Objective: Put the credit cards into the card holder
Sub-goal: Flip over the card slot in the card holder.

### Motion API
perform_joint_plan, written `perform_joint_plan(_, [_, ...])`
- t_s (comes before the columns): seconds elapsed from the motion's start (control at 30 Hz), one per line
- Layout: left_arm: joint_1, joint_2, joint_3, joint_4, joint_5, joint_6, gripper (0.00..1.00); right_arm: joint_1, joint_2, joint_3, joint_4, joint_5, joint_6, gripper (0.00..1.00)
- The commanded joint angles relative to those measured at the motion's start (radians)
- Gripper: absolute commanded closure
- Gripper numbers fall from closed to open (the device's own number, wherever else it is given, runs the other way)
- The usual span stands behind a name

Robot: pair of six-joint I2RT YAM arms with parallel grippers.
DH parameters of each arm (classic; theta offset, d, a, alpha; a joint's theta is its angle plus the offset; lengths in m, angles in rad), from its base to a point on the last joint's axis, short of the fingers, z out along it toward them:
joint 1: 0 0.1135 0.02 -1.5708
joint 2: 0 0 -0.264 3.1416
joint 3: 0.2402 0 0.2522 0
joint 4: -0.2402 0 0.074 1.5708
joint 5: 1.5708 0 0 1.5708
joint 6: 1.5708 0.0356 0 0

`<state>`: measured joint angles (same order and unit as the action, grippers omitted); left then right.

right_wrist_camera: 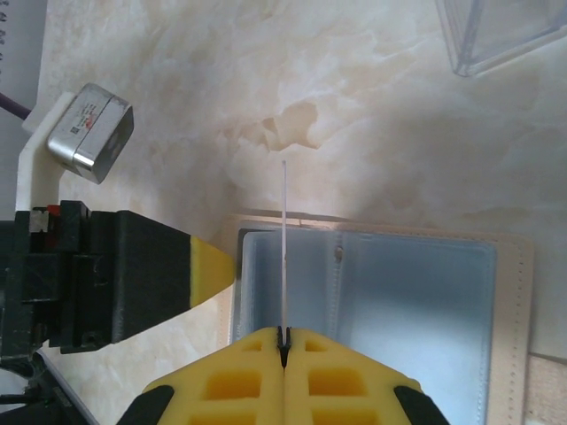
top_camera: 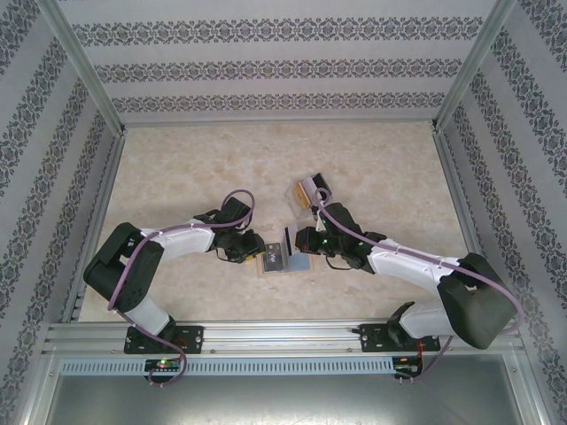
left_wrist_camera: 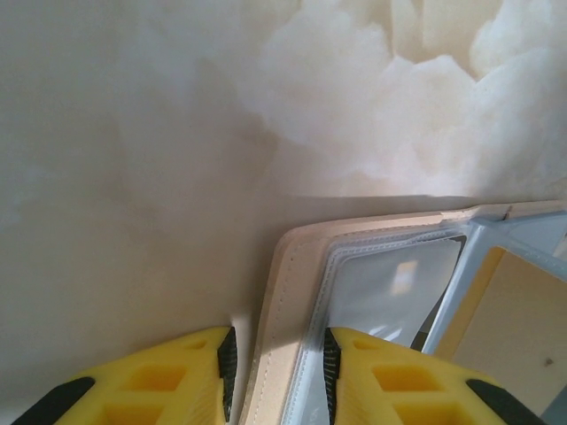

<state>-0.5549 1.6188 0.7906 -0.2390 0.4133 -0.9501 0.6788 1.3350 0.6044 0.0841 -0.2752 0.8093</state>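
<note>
Card holder (top_camera: 282, 262): lies open on the table (top_camera: 195, 168), near the centre, between the two grippers. Tan cover faces down, and clear sleeves face up.

Left gripper (top_camera: 251, 251): at the left edge of the holder. In the left wrist view the left gripper (left_wrist_camera: 279, 354) has its jaws partly apart, with the tan cover edge and sleeves of the card holder (left_wrist_camera: 285, 292) between them. Whether the pads clamp the edge cannot be told.

Right gripper (top_camera: 299, 241): at the right of the holder. In the right wrist view the right gripper (right_wrist_camera: 283, 341) is fully closed on one credit card (right_wrist_camera: 283, 239). The card is seen edge-on as a thin pale line, upright over the left part of the card holder (right_wrist_camera: 416, 301).

In the top view the credit card (top_camera: 286, 242) shows mostly pale.

Clear plastic box (top_camera: 306, 195): just beyond the right gripper, with orange-yellow contents
</note>
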Motion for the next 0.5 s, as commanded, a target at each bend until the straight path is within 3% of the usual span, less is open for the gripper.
perform_joint_plan(0.0, [-0.03,0.012,0.005,0.104,0.009,-0.011,0.67,0.016,0.023,0.029,0.03,-0.03,0.004,0.98])
perform_joint_plan(0.47, [-0.031,-0.099,-0.024,0.027,-0.121,-0.008,0.67,0.007,-0.055,0.015,-0.086,0.091,-0.022,0.98])
